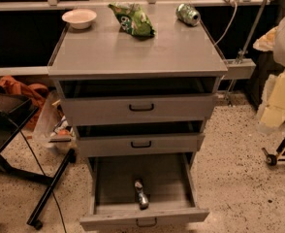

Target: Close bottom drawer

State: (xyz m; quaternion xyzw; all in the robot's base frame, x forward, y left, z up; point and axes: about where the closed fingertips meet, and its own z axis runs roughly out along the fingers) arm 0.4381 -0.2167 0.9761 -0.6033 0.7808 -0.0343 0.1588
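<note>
The bottom drawer of the grey cabinet is pulled far out toward me, and its short grey front with a small dark loop handle sits at the lower edge of the camera view. A small metallic object lies inside it near the front. The middle drawer and the top drawer each stand slightly out, with a dark gap above. My open right gripper is in view. A blurred white and pale yellow shape at the right edge is that gripper.
On the cabinet top are a white bowl, a green snack bag and a can on its side. A black stand's legs spread on the floor at left. A wheeled base stands at right.
</note>
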